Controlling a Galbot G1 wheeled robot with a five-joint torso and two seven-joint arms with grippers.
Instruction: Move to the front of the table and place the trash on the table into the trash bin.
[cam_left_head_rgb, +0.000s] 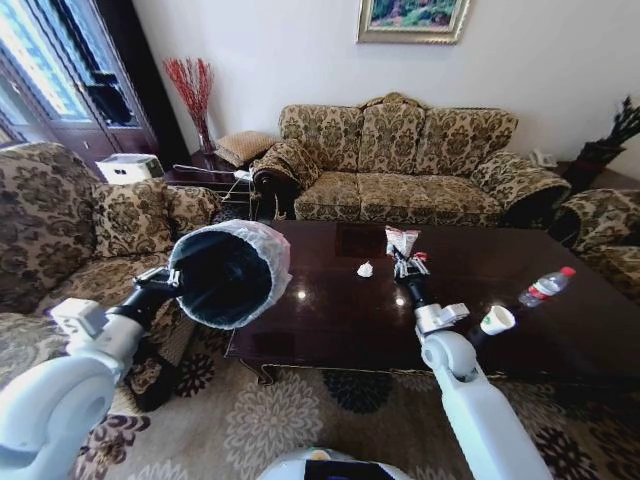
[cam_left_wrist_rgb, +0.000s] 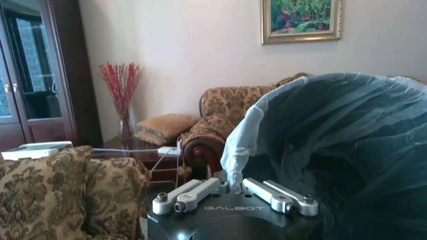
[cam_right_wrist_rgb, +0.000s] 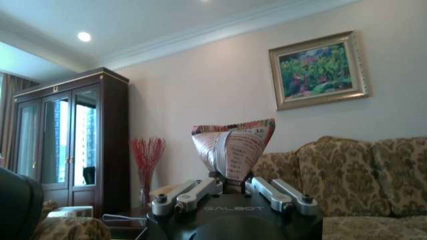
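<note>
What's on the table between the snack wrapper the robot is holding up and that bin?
In the head view, only a small crumpled white paper lies between the red-and-white snack wrapper and the black bag-lined trash bin.

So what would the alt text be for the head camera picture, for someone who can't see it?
The right gripper holds a red-and-white snack wrapper above the glossy dark brown coffee table, while the left gripper holds a tilted black bag-lined trash bin at the table's left end. Crumpled white paper, a white paper cup and a clear red-capped bottle remain.

We read "GALBOT" on the black body of the left gripper (cam_left_wrist_rgb: 233, 192); the same word stands on the right gripper (cam_right_wrist_rgb: 232, 189). The print on the snack wrapper (cam_right_wrist_rgb: 233, 147) is too small for us to read.
</note>
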